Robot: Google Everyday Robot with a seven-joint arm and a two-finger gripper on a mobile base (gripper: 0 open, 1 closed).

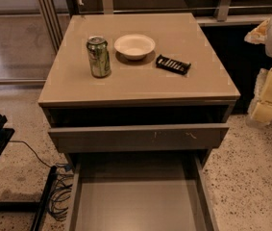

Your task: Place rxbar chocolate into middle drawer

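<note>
**Chocolate bar on the cabinet top, middle drawer pulled open below**

At the bottom centre of the frame, the wide, shallow grey-taupe middle drawer (pixel 135 203) stands pulled far out, its plain flat floor and thin side walls in view. To its left, in the lower left corner, a tangle of dark cables (pixel 58 196) lies on the speckled terrazzo floor (pixel 251 177).

Just above the open drawer, the upper drawer with a grey front panel and small white scuffs (pixel 135 137) sits slightly pulled out under the cabinet's lip.

Higher up, the smooth beige cabinet top (pixel 140 88) carries three things in a rough row. A green soda can (pixel 98 57) stands upright at the left, and a small white round bowl (pixel 134 46) sits just beside it, right of it and a little further back. The flat black rectangular rxbar chocolate wrapper with white lettering (pixel 173 64) lies flat to the right of the bowl, near it but apart, turned at a slant.

At the right edge of the frame, level with the cabinet top and well apart from the bar, hangs the robot's cream-coloured gripper (pixel 270 93). It is cut off by the frame, and it is fully open
</note>
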